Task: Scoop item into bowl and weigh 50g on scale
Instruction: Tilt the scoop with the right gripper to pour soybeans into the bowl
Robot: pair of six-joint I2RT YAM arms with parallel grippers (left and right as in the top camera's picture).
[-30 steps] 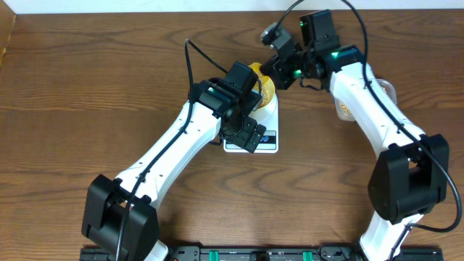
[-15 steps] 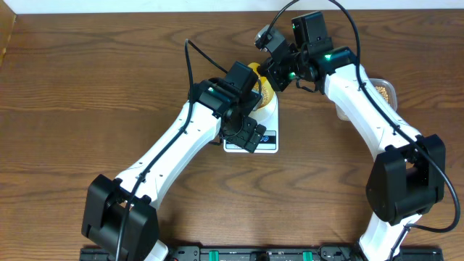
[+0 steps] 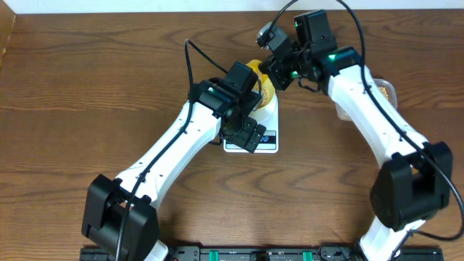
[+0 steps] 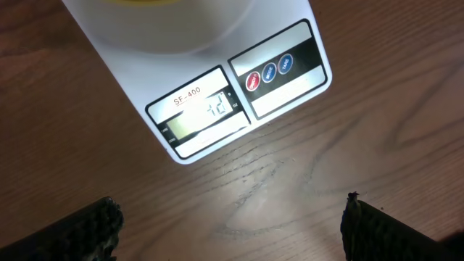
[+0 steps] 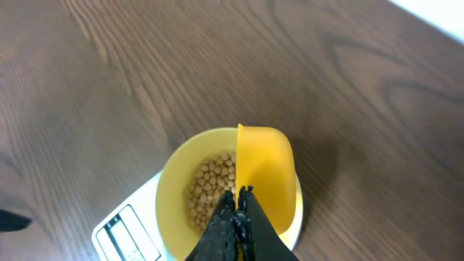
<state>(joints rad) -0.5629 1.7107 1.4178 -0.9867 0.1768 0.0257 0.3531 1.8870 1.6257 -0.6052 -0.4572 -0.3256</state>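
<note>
Yellow scoop (image 5: pixel 267 174) is clamped in my right gripper (image 5: pixel 238 214), jaws pressed together on its handle. Its cup juts out just ahead of the fingertips, turned on edge above the bowl (image 5: pixel 174 170). From this angle I cannot see into the cup, so I cannot say whether it has emptied.

Beans (image 5: pixel 210 185) lie in the bowl directly below and a little left of those fingertips, a shallow patch that leaves part of the floor bare. The bowl stands on the platform of the scale (image 4: pixel 239 87).

My left gripper (image 4: pixel 232 226) hangs over bare table with its fingers spread wide, holding nothing. The scale's display and buttons lie just ahead of it. Digits are lit, but they are too blurred for a firm reading.

Step in hand, as I judge it: tipping a scoopful into the bowl, with filling only partly done.

Next move calls for a display check. If the weight is short, the right gripper must carry the scoop back behind itself to the clear tub (image 3: pixel 386 90) for more, taking smaller loads as the target nears. Overshooting would mean taking beans out again.
</note>
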